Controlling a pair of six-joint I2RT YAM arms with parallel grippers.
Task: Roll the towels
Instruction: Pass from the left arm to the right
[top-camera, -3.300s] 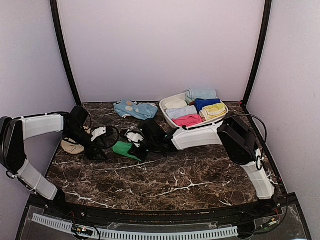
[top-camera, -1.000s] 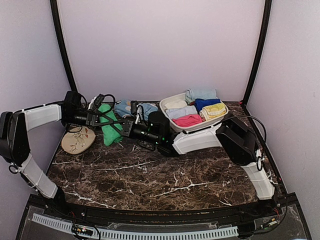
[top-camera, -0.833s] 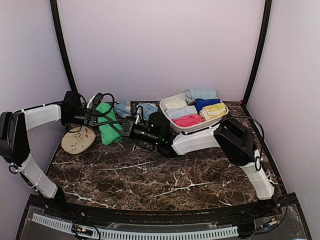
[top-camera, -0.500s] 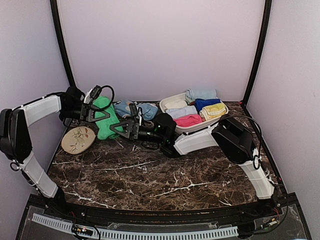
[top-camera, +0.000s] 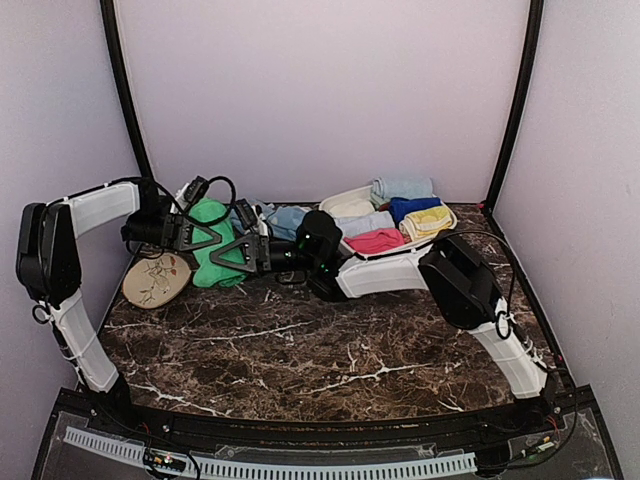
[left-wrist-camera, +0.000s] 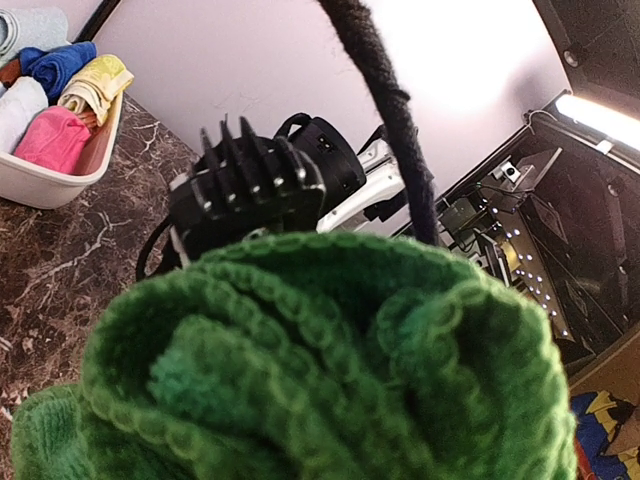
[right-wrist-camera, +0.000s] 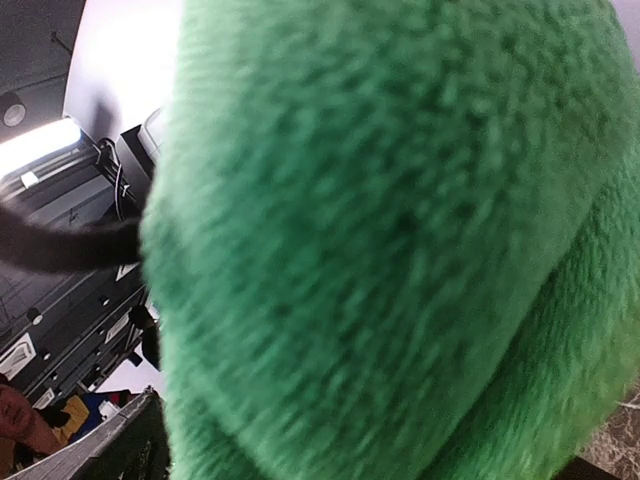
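One towel (top-camera: 208, 262), plain bright green and bunched into a loose roll, is at the back left of the table. My left gripper (top-camera: 196, 237) comes in from the left and is shut on its upper part; in the left wrist view the towel (left-wrist-camera: 320, 370) fills the lower frame and hides the fingers. My right gripper (top-camera: 228, 252) is at the towel's right side with its jaws spread wide, holding nothing. The towel (right-wrist-camera: 400, 250) also fills the right wrist view.
A tan oval leaf-print disc (top-camera: 157, 278) lies just left of the towel. A light blue cloth (top-camera: 288, 218) lies behind the right arm. A white basket (top-camera: 333, 204) of rolled cloths stands at the back right and also shows as the basket (left-wrist-camera: 50, 185) in the left wrist view.
The right gripper opened and let go of the green towel. The left gripper closed on it. Both grippers and the towel rose well above the table.
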